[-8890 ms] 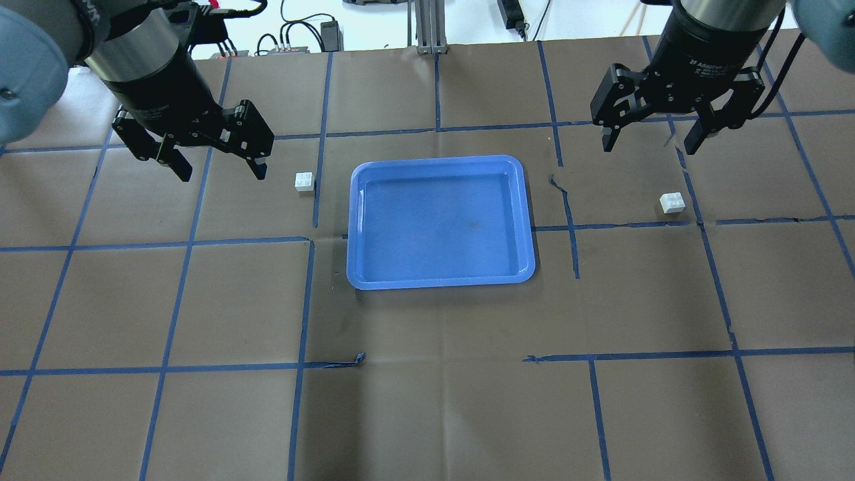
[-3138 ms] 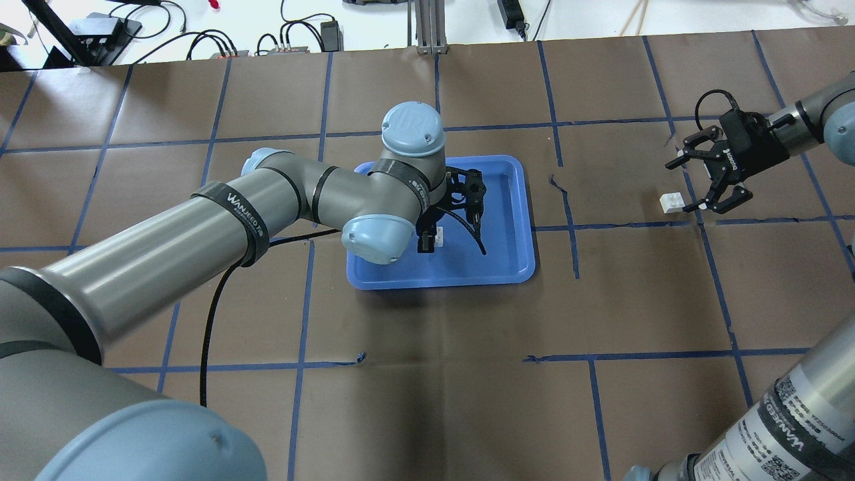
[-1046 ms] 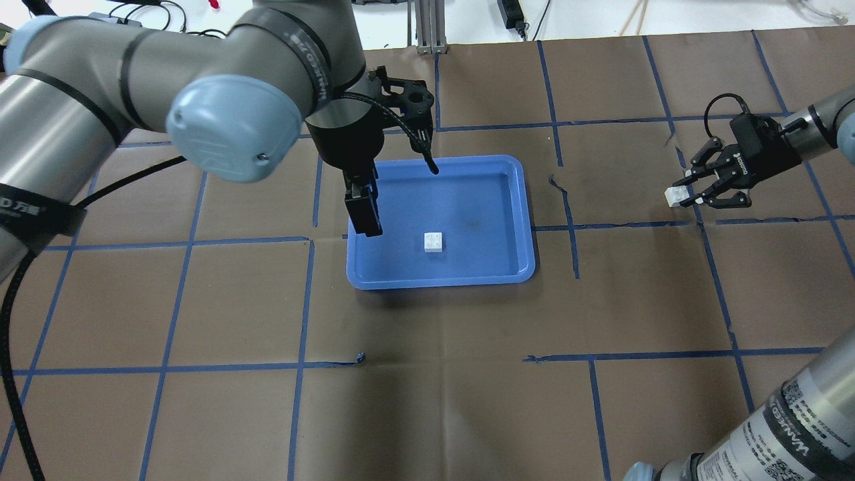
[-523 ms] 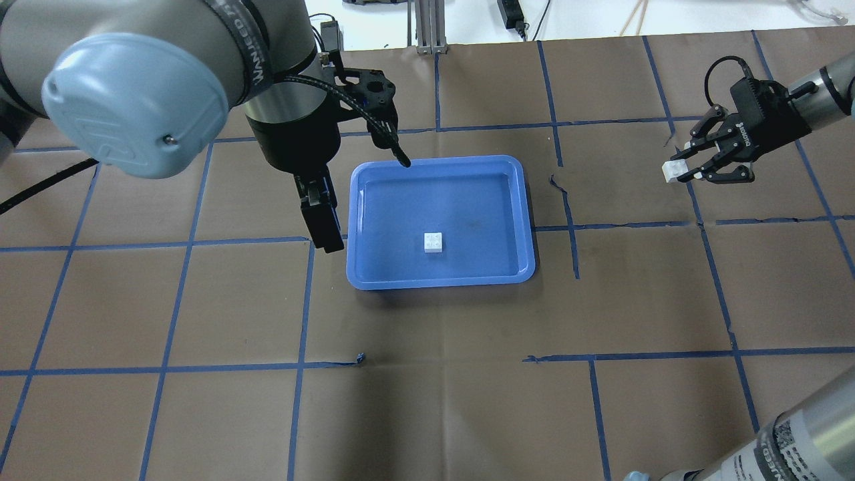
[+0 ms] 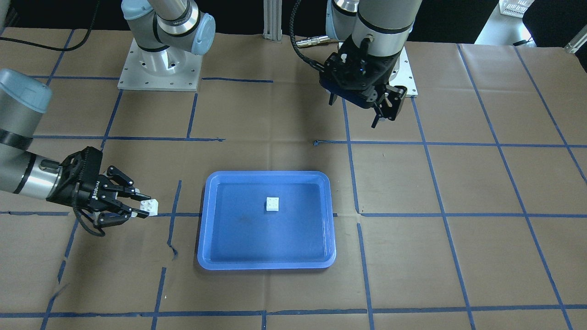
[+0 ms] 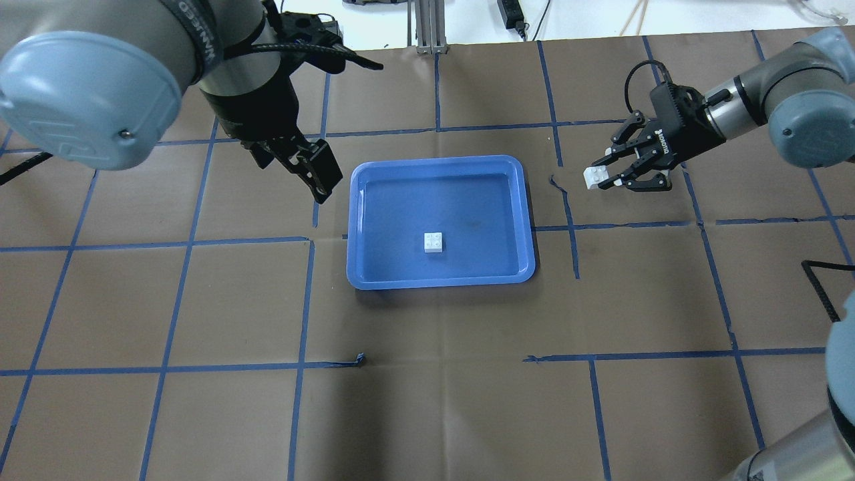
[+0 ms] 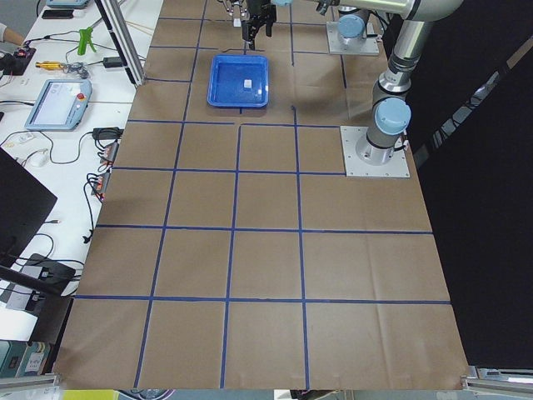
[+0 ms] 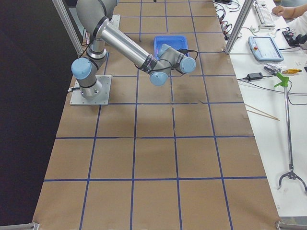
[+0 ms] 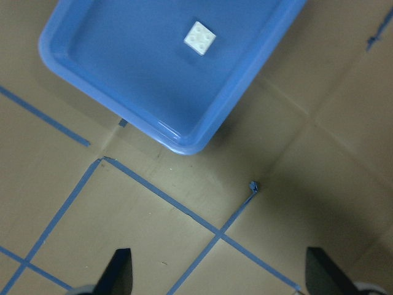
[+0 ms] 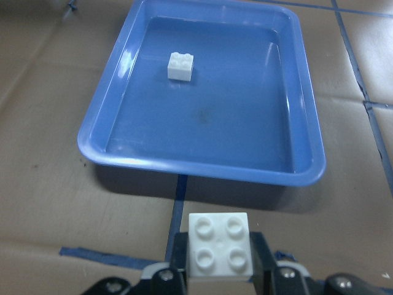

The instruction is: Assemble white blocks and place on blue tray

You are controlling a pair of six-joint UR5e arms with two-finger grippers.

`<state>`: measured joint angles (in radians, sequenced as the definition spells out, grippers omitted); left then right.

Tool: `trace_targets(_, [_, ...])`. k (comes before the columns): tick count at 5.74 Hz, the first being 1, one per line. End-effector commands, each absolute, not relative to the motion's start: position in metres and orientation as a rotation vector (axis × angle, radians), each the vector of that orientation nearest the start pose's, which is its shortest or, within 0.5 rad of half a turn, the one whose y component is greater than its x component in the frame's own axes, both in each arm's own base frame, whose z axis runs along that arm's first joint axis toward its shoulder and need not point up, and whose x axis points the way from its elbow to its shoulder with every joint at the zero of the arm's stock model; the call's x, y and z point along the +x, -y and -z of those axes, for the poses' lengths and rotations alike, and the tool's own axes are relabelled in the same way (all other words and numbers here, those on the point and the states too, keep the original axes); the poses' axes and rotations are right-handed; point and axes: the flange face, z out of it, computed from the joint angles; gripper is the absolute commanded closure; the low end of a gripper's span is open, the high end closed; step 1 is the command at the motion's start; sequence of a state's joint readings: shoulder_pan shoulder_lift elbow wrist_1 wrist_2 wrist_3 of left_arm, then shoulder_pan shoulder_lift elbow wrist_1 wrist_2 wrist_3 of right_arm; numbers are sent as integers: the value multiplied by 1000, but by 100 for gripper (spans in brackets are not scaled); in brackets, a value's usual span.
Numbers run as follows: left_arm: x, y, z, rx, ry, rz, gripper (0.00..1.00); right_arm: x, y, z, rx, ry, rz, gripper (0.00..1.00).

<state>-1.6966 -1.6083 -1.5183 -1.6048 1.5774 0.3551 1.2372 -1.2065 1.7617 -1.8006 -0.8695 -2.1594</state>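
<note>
Blocks are not yet joined. One white block (image 6: 433, 242) lies studs up on the flat floor of the blue tray (image 6: 441, 283), near the middle and slightly toward the robot's side, touching none of the rim. The tray sits flat on the table (image 6: 434, 401), which is covered in brown paper marked off by blue tape lines (image 6: 300, 300).

The other white block (image 6: 594, 177) is out to the tray's right, well apart from it and held above the paper. It is pinched at the very tips of the right gripper (image 6: 604, 172), whose two fingers are closed against its opposite sides, with the four studs showing on top. That gripper lies low and slanted, pointing toward the tray, and its wrist view looks past the held block to the tray and the block inside it.

The left gripper (image 9: 221, 279) hangs high over the paper beside the tray's far left corner, clear of the rim. Its fingers are spread wide with nothing between them, and its wrist view looks down on one tray corner and the block resting inside.
</note>
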Motion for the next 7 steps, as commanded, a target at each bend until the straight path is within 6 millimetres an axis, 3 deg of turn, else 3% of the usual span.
trace_targets(1, [-157,490,-516,381,-3115,98,1,69,586,-245,-1874,-1717,755,74])
trace_targets(2, [-159,490,-515,159,-3139,132,1,105,573,-231,-1848,-1789,785,74])
trace_targets(4, [-158,480,-516,94,-3137,142,1,162,548,-208,-1728,-1937,878,75])
trace_targets(5, [-157,477,-515,108,-3138,135,1,188,541,-200,-1729,-1920,864,75])
trace_targets(7, [-156,473,-518,106,-3139,140,1,201,510,-176,-1747,-1900,847,78])
